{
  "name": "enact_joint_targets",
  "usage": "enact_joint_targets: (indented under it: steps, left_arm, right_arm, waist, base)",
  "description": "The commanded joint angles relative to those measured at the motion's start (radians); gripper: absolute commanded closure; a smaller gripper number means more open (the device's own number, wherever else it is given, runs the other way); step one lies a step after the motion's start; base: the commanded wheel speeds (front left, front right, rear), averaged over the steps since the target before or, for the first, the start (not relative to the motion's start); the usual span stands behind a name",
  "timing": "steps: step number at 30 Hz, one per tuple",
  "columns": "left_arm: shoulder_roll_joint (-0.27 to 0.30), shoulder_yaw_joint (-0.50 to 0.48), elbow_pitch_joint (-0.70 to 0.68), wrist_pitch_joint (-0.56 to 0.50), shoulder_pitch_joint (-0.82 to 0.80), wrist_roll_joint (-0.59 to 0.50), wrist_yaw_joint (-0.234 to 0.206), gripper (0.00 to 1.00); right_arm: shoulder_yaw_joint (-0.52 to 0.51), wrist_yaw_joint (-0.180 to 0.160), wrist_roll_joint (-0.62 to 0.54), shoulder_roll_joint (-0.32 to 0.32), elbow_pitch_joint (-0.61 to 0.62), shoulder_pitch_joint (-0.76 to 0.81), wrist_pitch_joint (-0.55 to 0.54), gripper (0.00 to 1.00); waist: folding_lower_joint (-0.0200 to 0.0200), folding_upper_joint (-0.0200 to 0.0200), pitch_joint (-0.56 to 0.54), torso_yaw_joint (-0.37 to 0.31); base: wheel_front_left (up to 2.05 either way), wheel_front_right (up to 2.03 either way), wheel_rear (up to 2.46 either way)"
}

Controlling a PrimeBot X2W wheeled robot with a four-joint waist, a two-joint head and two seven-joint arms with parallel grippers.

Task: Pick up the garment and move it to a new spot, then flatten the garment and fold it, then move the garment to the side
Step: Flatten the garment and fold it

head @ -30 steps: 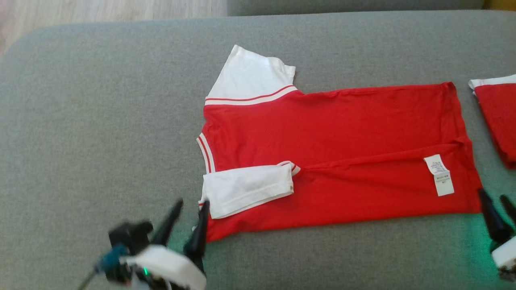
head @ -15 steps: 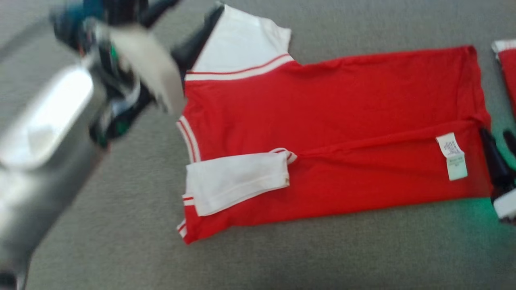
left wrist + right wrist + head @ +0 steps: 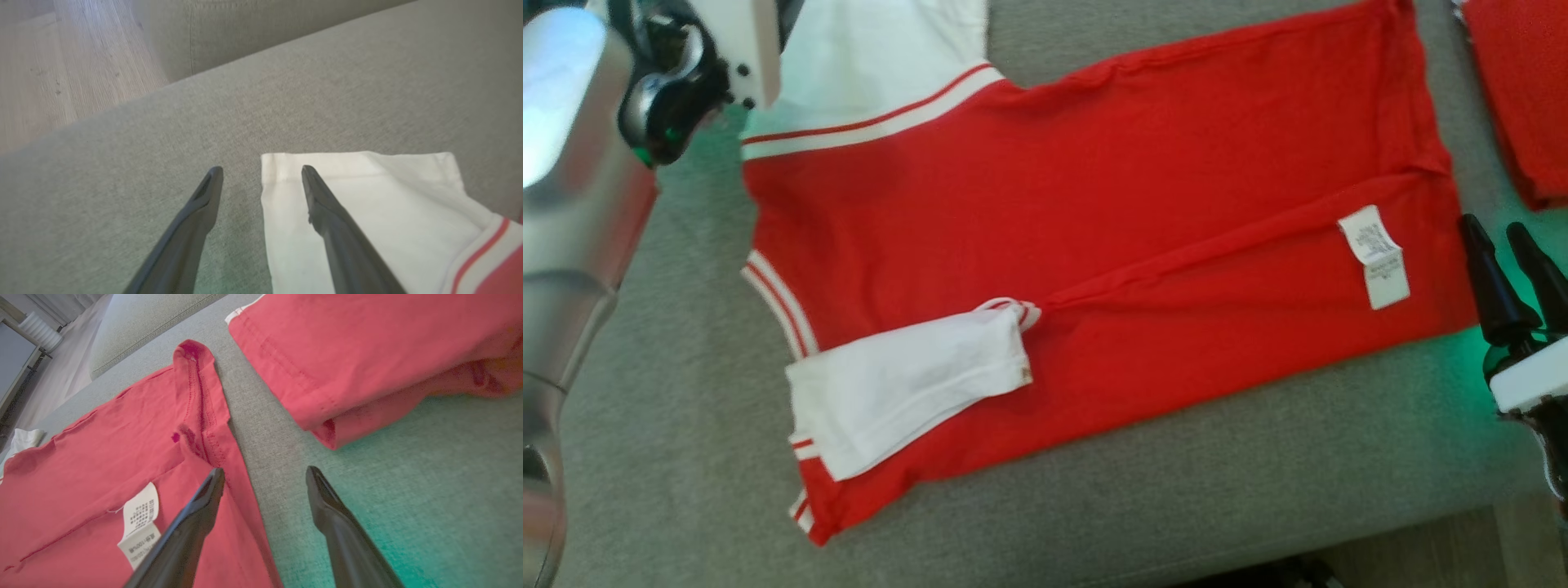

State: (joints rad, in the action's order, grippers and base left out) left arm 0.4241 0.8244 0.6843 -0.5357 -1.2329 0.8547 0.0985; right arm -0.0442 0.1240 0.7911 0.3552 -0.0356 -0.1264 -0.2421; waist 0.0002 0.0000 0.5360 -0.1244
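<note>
The garment [image 3: 1094, 204] is a red shirt with white sleeves, lying flat on the grey sofa cushion [image 3: 645, 408]. Its near side is folded in, with a white label [image 3: 1376, 257] showing and one sleeve [image 3: 907, 392] laid over the body. My left arm [image 3: 572, 163] reaches to the far sleeve [image 3: 874, 49]. In the left wrist view my left gripper [image 3: 261, 170] is open, straddling that sleeve's [image 3: 367, 196] corner edge. My right gripper [image 3: 1493, 227] is open at the hem beside the label, one finger over the red hem [image 3: 204, 416] and the other over the cushion.
A second red garment [image 3: 1519, 98], folded, lies on the cushion just right of the hem, close to my right gripper [image 3: 265, 470]. The cushion's front edge and wooden floor [image 3: 1527, 539] are at the lower right. Beyond the far sleeve are the sofa back [image 3: 245, 32] and floor [image 3: 61, 61].
The head camera has shifted, so the whole picture has slid. My left gripper went from the shirt's near corner up to the far white sleeve. The right gripper stays at the hem.
</note>
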Motion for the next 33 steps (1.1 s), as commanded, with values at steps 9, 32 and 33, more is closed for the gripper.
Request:
enact_joint_targets:
  steps: [9,32,33]
  left_arm:
    - [0.051,-0.014,0.093,-0.004,-0.084,0.000,0.017,0.00]
    - [0.093,0.118,-0.098,0.191,-0.044,0.124,0.032,1.00]
    - [0.098,0.126,-0.108,0.202,-0.044,0.129,0.032,1.00]
  right_arm:
    - [0.012,0.007,0.003,0.010,0.014,0.003,0.027,0.00]
    - [0.099,0.007,-0.178,0.031,-0.061,-0.272,-0.019,0.00]
    - [0.114,0.007,-0.214,0.021,-0.100,-0.309,-0.027,0.00]
  waist:
    - [-0.0002,0.0000,0.025,-0.047]
    - [-0.0002,0.0000,-0.091,0.015]
    - [-0.0002,0.0000,-0.095,0.020]
  base:
    - [0.00,0.00,0.00]
    - [0.00,0.00,0.00]
    - [0.00,0.00,0.00]
